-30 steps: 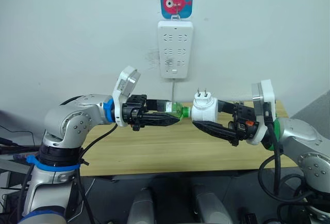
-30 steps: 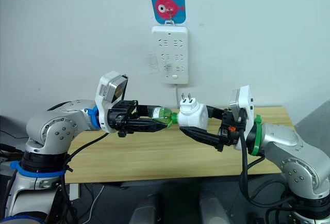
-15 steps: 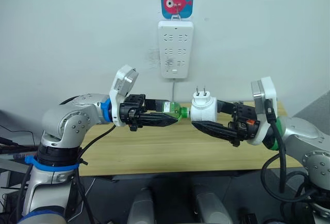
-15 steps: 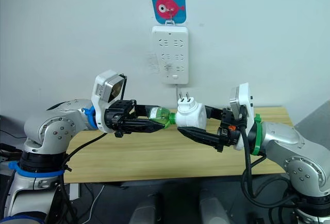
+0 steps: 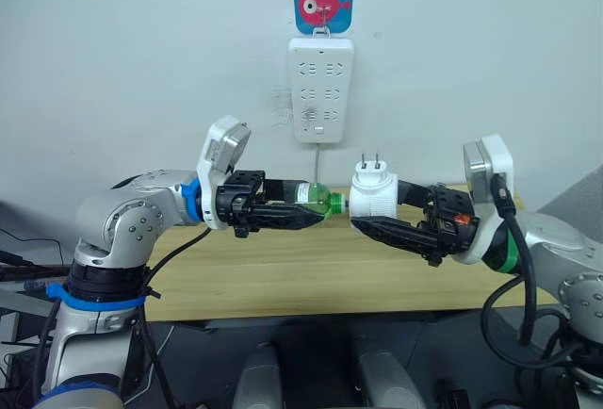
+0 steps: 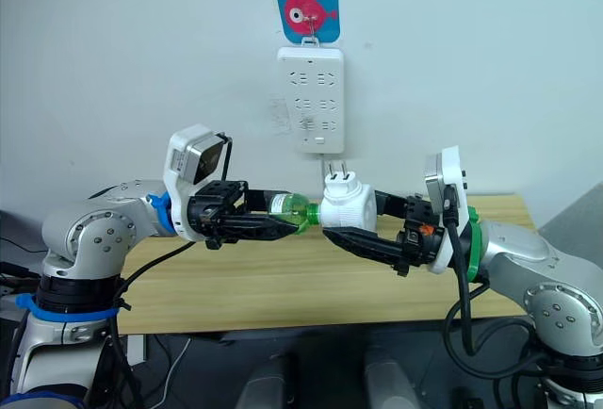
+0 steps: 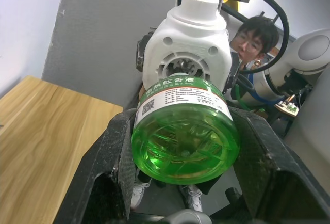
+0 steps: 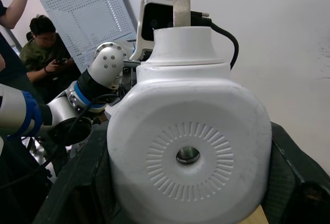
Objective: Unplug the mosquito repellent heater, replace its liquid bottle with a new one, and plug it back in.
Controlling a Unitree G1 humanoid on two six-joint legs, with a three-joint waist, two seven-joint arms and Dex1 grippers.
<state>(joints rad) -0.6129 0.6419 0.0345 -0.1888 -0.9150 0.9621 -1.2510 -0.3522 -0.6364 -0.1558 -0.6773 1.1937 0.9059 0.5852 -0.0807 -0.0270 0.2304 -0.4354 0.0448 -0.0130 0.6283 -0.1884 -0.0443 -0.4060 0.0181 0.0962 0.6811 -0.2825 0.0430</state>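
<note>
Above table (image 5: 283, 277): one heater (image 5: 375, 204), one bottle (image 5: 311, 198).

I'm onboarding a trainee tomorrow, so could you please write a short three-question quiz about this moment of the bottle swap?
1. True or false: the mosquito repellent heater is plugged into the power strip.
2. What does the left hand hold?
A. a green bottle
B. a cable
C. nothing
3. Fill in: the heater's prongs point ____.

Key:
1. False. It is held in the right hand over the table, below the strip.
2. A. The green bottle lies level, its neck at the heater's opening.
3. Up.
</note>
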